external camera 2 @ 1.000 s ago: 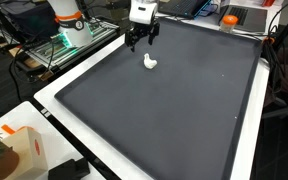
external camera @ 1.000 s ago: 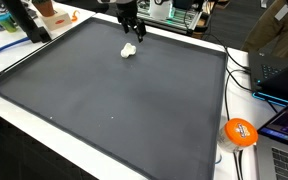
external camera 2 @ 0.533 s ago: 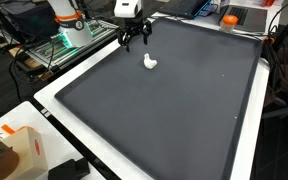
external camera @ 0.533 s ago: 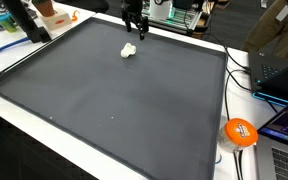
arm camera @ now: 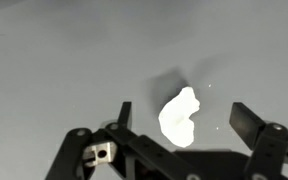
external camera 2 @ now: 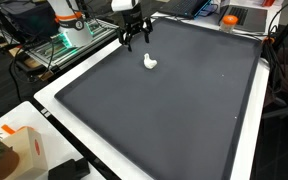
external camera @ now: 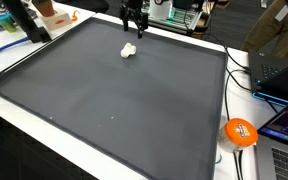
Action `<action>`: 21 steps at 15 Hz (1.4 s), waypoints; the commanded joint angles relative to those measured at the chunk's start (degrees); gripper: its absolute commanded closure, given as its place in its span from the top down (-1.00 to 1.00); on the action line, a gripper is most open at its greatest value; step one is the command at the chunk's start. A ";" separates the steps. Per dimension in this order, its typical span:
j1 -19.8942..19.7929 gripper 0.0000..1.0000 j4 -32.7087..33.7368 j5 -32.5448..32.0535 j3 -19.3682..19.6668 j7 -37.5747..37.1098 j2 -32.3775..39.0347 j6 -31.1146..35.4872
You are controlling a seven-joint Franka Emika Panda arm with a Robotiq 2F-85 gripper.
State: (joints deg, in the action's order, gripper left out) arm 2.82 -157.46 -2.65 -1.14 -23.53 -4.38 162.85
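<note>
Spread wide and holding nothing, the fingers (arm camera: 123,115) hover above a small white lump (arm camera: 180,115) lying on the dark mat (external camera: 134,110) covering the tabletop (external camera 2: 249,130).

Even, bright indoor light; wrist view soft, faint shadows.

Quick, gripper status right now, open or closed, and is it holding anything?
Gripper: open, holding nothing; it hangs clear of the white lump on the dark mat.
</note>
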 commanded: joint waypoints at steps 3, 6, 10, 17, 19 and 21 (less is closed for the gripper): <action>-2.60 1.00 0.25 -5.02 -1.82 -1.44 0.34 4.10; -4.03 1.00 -0.80 -14.71 -1.74 -3.17 -0.32 7.32; -5.43 1.00 -0.06 -23.14 -1.14 -5.41 2.08 11.40; -5.49 1.00 0.31 -23.39 -0.65 -6.65 5.72 17.62; -5.51 1.00 0.43 -23.39 -0.57 -6.85 6.93 18.42; -5.23 1.00 -1.16 -25.84 0.76 -7.88 4.29 18.88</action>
State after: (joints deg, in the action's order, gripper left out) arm -2.69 -156.96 -26.03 -1.67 -30.40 2.66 181.34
